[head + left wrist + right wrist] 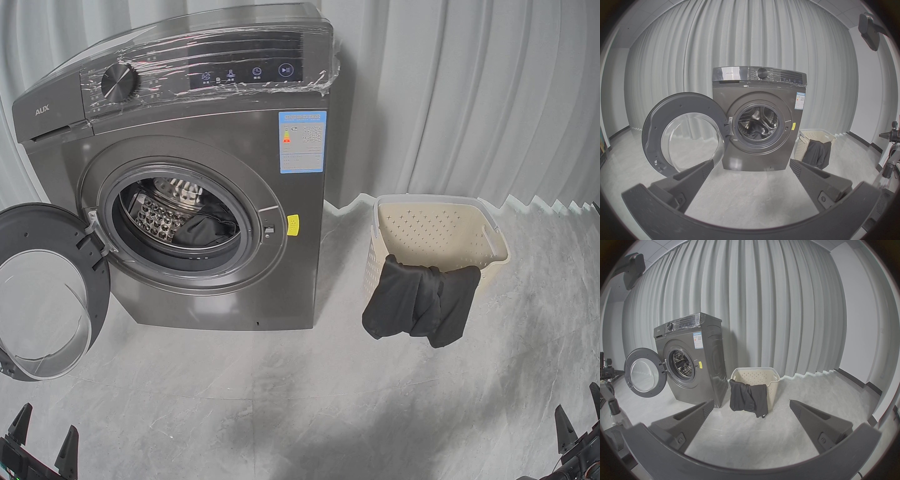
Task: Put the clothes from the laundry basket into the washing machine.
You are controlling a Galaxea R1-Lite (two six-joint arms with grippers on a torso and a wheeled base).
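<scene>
Cloth (417, 303), dark and limp, drapes over the perforated plastic laundry basket's (437, 231) 6 o'clock rim, long axis 9-to-3; left pincer (47, 431) and right pincer (578, 406) released.

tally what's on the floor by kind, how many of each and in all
Grey front-loading washing machine: 1
Cream perforated plastic laundry basket: 1
Black garments: 2 (one draped over the basket rim, one inside the machine)
Total: 4
</scene>
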